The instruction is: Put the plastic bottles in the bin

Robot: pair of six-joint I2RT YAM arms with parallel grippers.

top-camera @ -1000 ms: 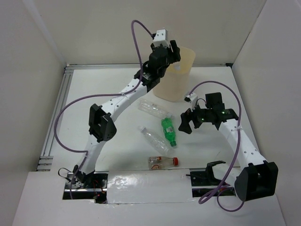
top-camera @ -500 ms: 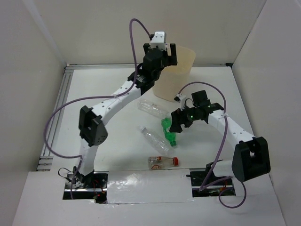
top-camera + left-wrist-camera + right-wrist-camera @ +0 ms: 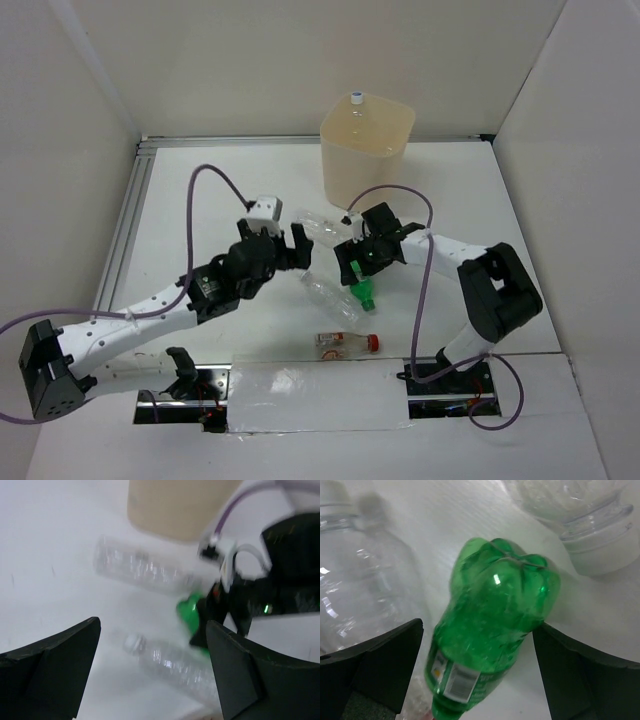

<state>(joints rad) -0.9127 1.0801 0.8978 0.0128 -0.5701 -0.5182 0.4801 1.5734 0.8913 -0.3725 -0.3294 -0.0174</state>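
White table [image 3: 200,200], pale walls [image 3: 250,60]; bin [image 3: 367,150] at twelve o'clock; left gripper [image 3: 152,624] spread, right gripper [image 3: 477,625] spread astride the green bottle [image 3: 495,595]

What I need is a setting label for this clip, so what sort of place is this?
Probably a robotics test cell: white walls box in the table, a left arm and right arm sit at its near edge, and plastic bottles lie near a bin.
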